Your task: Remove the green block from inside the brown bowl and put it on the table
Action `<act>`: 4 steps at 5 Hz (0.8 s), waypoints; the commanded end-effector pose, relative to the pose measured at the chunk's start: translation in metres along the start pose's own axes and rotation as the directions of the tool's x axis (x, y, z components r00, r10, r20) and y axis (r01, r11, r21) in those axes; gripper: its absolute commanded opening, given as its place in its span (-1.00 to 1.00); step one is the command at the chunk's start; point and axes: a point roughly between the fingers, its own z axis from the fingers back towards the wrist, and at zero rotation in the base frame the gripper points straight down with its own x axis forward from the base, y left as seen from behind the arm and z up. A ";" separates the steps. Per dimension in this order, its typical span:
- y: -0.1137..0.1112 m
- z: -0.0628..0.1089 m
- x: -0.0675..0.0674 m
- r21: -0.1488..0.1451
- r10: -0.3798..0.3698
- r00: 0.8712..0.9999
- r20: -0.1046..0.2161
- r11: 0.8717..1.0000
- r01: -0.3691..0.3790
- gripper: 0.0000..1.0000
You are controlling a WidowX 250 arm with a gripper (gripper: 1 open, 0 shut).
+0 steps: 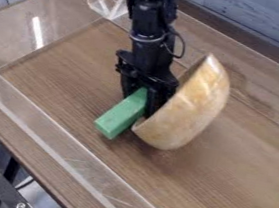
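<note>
While the black robot arm (147, 16) reaches straight down over the middle of the table (53, 71), we see its gripper (143, 84) pinched shut on the upper end of the green block (122, 115). We find the block slanting: its lower end sits at the dark wood tabletop toward the camera, and its upper end rises into the gripper. Just beside it, on the right in the camera view, the brown bowl (190, 107) is tipped up on its rim, its rounded tan underside facing right and its opening turned toward the gripper. We cannot tell whether any part of the block is inside the bowl's mouth. Low clear acrylic walls (18, 120) edge the table.
</note>
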 end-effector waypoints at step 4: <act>0.009 0.008 0.024 0.030 0.016 0.999 0.052 0.999 -0.017 -1.00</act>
